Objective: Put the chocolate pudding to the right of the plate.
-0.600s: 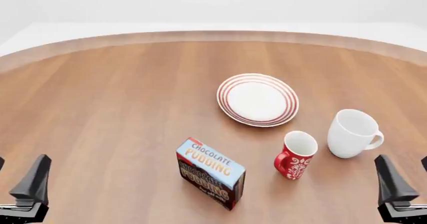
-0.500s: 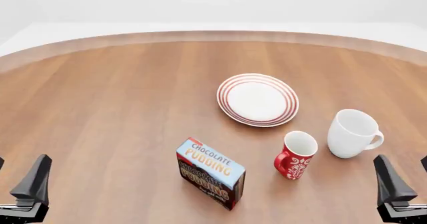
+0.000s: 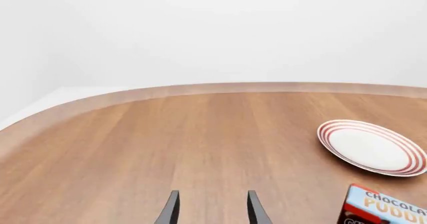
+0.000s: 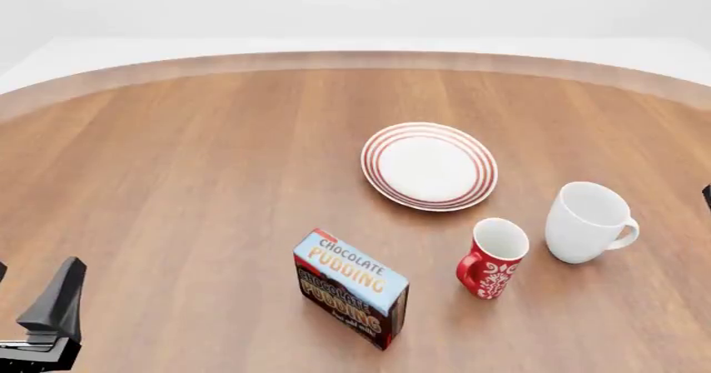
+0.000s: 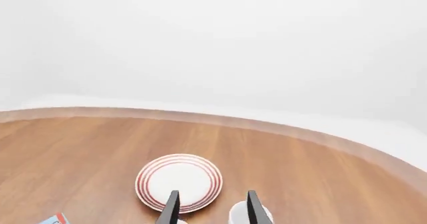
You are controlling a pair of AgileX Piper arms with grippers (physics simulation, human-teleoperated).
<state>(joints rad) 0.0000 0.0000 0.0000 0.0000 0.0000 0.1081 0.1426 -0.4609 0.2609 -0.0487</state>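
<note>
From the front, the pudding box (image 4: 351, 287) stands on the table (image 4: 189, 165), nearer than the plate (image 4: 429, 166) and to its left, beside a red mug (image 4: 492, 257) and white mug (image 4: 588, 221). Left wrist view: left gripper (image 3: 210, 210) spread, empty. Right wrist view: right gripper (image 5: 210, 210) likewise parted, empty.

A red mug (image 4: 491, 258) with a white pattern stands upright on the wooden worktop (image 4: 200, 165), just beside a larger white mug (image 4: 587, 221); both lie nearer the right pincer.
</note>
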